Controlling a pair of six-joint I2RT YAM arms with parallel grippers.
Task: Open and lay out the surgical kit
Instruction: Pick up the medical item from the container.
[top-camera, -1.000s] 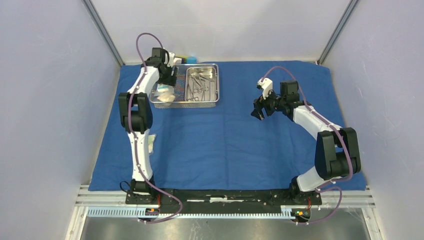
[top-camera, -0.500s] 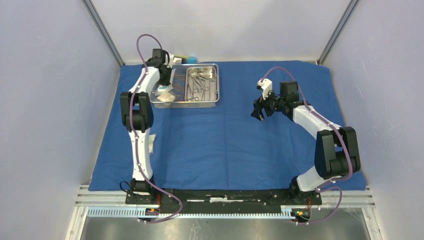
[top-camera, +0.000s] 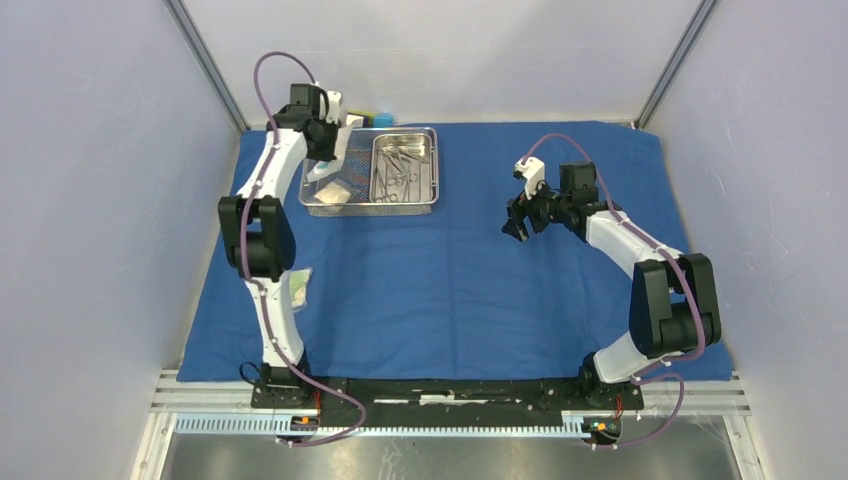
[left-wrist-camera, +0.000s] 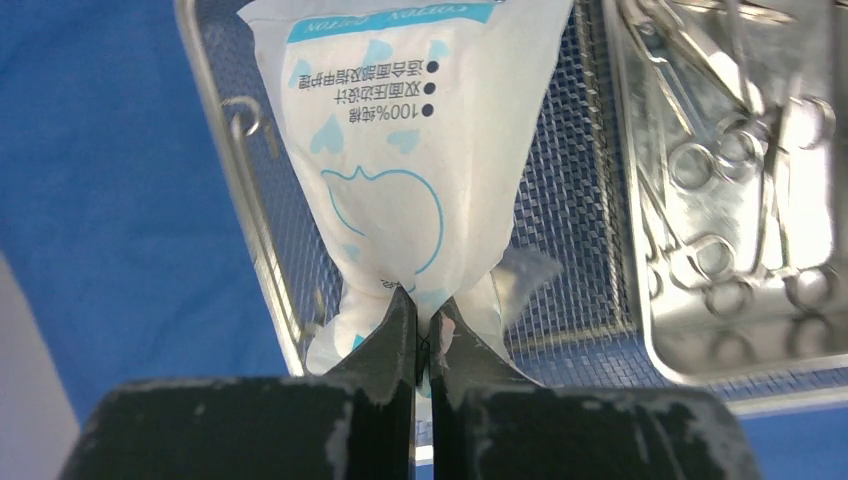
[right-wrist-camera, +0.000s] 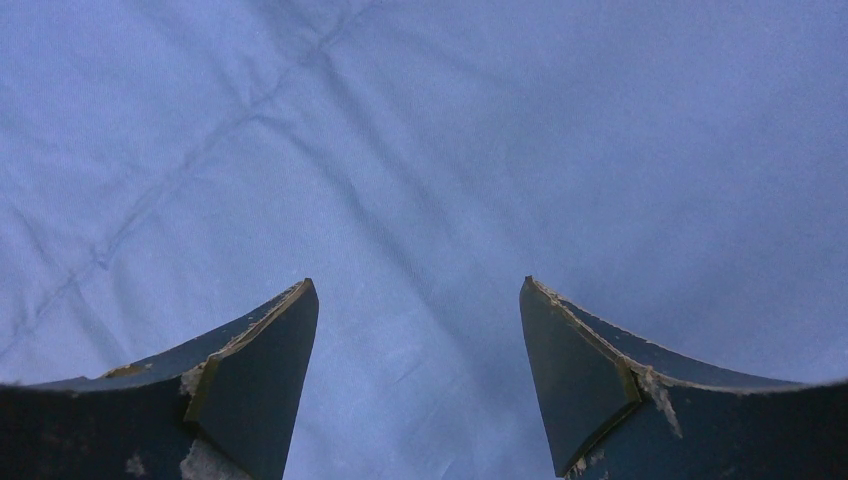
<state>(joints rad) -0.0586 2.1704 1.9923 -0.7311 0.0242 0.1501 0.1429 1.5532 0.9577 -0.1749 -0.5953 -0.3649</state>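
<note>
Left tool (left-wrist-camera: 422, 305): I see it pressed together, pinching the crumpled end of a white packet (left-wrist-camera: 400, 170) printed in light blue.
Held packet: over the left half of the basket (left-wrist-camera: 575, 200); I cannot tell whether it is clear of the mesh.
Basket: on the cloth (top-camera: 450, 280) that covers the tabletop, toward the far left.
Pan (top-camera: 436, 165): inside the basket, filling its right half.
Instruments (top-camera: 395, 170): lying in the pan.
Second packet (top-camera: 335, 192): on the mesh, near-left corner of the basket.
Third packet (top-camera: 299, 287): on the cloth, well nearer than the basket, beside my left arm.
Right tool (right-wrist-camera: 415, 300): spread, nothing between the fingers, over bare cloth well right of the basket.
</note>
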